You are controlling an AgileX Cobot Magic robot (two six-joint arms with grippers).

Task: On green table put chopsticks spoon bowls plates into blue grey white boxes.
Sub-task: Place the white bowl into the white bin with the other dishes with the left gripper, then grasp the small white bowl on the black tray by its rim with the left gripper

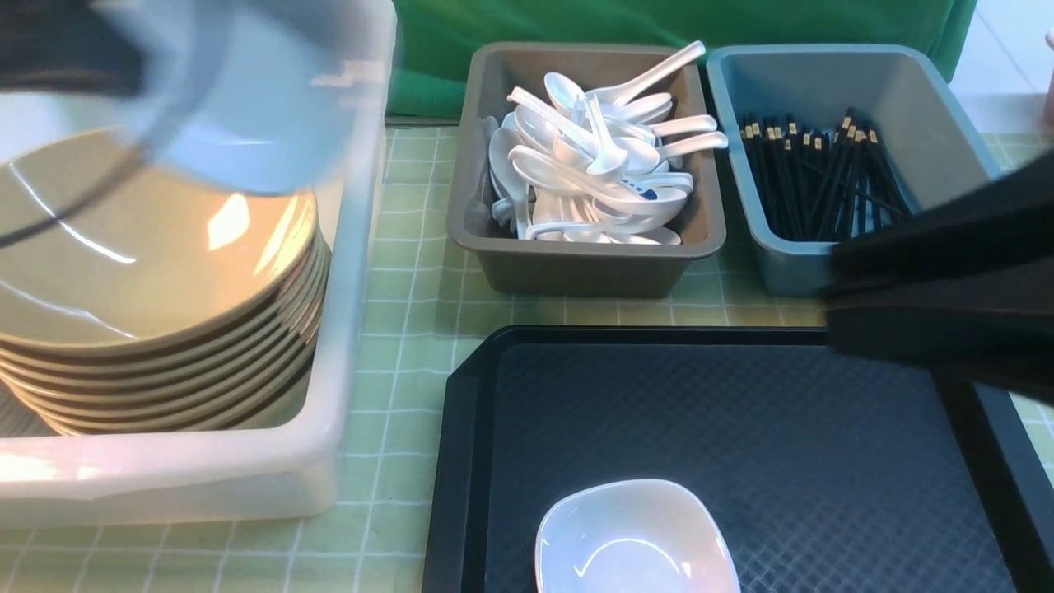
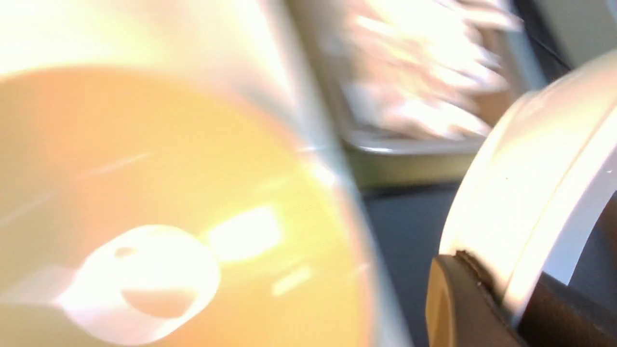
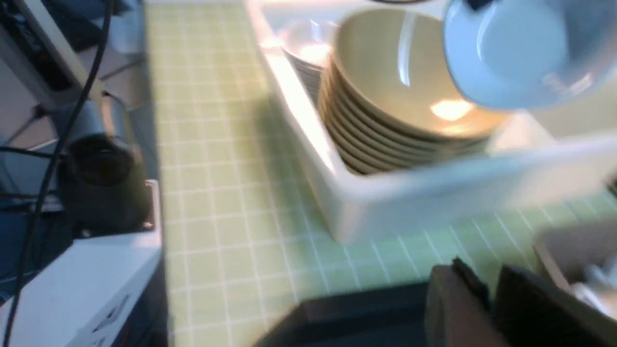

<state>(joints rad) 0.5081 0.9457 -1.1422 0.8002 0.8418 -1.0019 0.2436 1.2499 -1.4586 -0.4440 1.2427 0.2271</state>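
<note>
Nearest of all, a second plate (image 1: 634,539) lies flat on the black tray (image 1: 823,428), well apart from both pairs of jaws and on the near side of them.

Farther along the tray, the right gripper (image 3: 491,308) hangs over its far edge. Its jaws stand part open, with a small gap between the dark fingers (image 3: 458,308). Nothing shows between them and they touch nothing. Just beyond these jaws sit the blue box (image 1: 930,107), holding the chopsticks (image 1: 823,181), and beside it the grey box (image 1: 576,268), heaped with spoons (image 1: 593,165). Both boxes rest on the green table (image 1: 403,329).

To the left of the tray, the large white box (image 1: 338,329) holds a tall stack of bowls (image 1: 140,247).

Above that stack, the left gripper (image 2: 506,299) has its jaws closed tight on the rim of a plate (image 2: 530,159). The left wrist view shows the white rim pinched between the two pads. The plate (image 1: 247,91) hangs tilted from these jaws over the far part of the white box. It is clear of the top bowl directly below and is blurred in the front view. The spoons lie off to one side of these jaws, past the wall of the white box.
</note>
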